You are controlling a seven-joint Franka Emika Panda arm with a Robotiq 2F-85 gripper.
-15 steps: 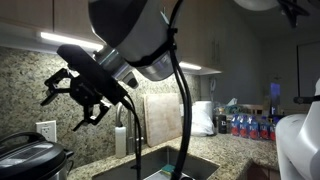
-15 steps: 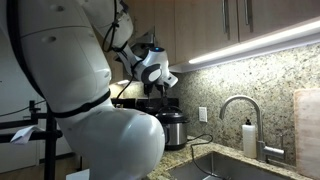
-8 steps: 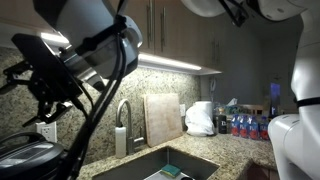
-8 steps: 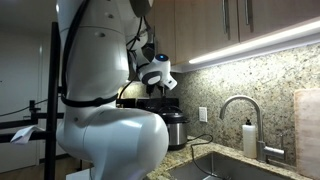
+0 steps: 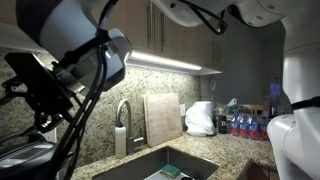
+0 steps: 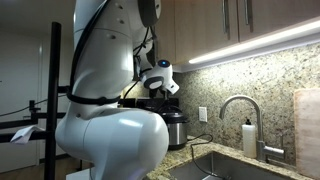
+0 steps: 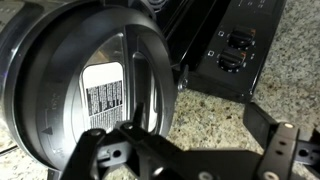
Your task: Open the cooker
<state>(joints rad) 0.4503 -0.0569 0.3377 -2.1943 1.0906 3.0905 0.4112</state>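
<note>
The cooker [image 7: 90,90] fills the left half of the wrist view. Its dark domed lid is down, ringed by a silvery band, with a white printed label near the middle. The gripper [image 7: 185,150] enters from the bottom edge with its fingers [image 7: 108,158] released and spread wide. One finger overlaps the lid's lower right edge in the picture, and the other stands over the speckled granite surface [image 7: 205,120] at lower right. Whether either finger touches the lid cannot be told. A flat black appliance [image 7: 235,50] with round knobs lies at the upper right, just beside the cooker.

In an exterior view the cooker [image 5: 22,160] sits at the lower left corner of the frame. The dark gripper hangs above it, and the arm [image 5: 70,30] crosses the upper left. To the right are a faucet [image 5: 122,112], a sink [image 5: 165,160], a pale cutting board [image 5: 162,118] leaning on the wall, and a white bag [image 5: 203,118].

In an exterior view the cooker [image 6: 173,128] stands at centre, partly hidden behind the arm's white body [image 6: 105,120].
</note>
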